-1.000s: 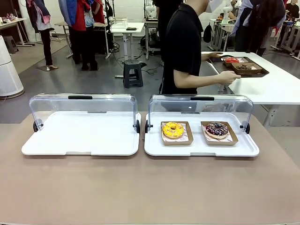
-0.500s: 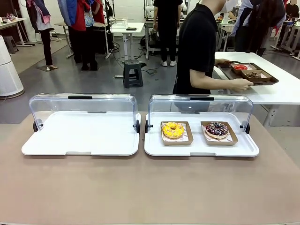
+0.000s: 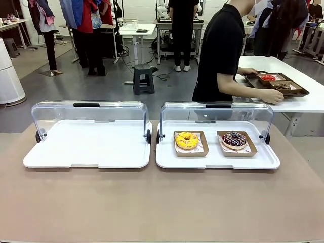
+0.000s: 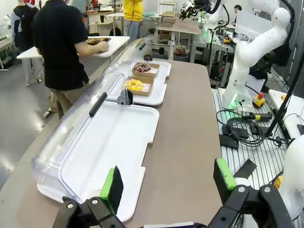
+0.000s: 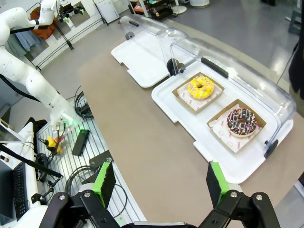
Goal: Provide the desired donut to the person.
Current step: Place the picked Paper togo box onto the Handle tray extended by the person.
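Note:
Two donuts lie in cardboard trays on the right white tray: a yellow-iced one on the left, a chocolate one with sprinkles on the right. The person in the black T-shirt stands beyond the table, turned away, both hands on a brown tray on a white table behind. My left gripper hangs open high above the table's left end. My right gripper is open too, high above the table's near edge.
The left white tray is bare; both trays have clear lids standing open at the back. The other arm's base and cables stand off the table's edge. Bystanders and work tables fill the room behind.
The person has stepped to the right and slid the brown tray farther right along the white table. Donuts and trays have not moved.

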{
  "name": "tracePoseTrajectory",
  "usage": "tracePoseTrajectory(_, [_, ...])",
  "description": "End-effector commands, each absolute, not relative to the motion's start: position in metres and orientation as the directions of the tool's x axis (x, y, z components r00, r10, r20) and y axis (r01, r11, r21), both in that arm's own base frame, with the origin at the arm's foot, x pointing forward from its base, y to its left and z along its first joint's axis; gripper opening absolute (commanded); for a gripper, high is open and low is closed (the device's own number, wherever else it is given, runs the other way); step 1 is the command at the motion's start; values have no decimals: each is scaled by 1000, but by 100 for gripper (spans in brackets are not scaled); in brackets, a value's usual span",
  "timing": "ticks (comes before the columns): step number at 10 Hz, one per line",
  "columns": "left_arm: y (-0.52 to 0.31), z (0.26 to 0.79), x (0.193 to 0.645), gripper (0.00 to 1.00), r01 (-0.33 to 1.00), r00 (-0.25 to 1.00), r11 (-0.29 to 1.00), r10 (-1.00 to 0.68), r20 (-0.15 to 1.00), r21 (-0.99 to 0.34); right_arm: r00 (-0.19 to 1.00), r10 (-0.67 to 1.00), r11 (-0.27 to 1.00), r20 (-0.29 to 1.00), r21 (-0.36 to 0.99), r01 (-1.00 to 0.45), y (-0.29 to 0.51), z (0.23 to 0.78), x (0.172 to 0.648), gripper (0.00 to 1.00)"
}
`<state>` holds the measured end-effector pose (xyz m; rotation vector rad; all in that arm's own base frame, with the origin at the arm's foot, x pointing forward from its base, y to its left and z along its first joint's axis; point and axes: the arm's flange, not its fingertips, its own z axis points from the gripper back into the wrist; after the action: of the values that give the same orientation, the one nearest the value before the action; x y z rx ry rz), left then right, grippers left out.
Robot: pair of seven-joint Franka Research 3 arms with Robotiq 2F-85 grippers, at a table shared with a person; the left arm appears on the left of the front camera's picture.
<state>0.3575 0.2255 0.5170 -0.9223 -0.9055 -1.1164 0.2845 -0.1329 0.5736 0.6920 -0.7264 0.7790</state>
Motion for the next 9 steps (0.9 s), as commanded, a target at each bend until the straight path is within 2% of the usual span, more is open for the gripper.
tracePoseTrajectory(1, [226, 516, 356, 100, 975, 187, 177, -310, 932, -136, 482, 354, 506, 801, 270, -820, -132, 574, 287, 100])
tracePoseTrajectory(9, [226, 516, 356, 100, 975, 187, 177, -310, 932, -136, 482, 354, 506, 801, 270, -820, -132, 574, 287, 100])
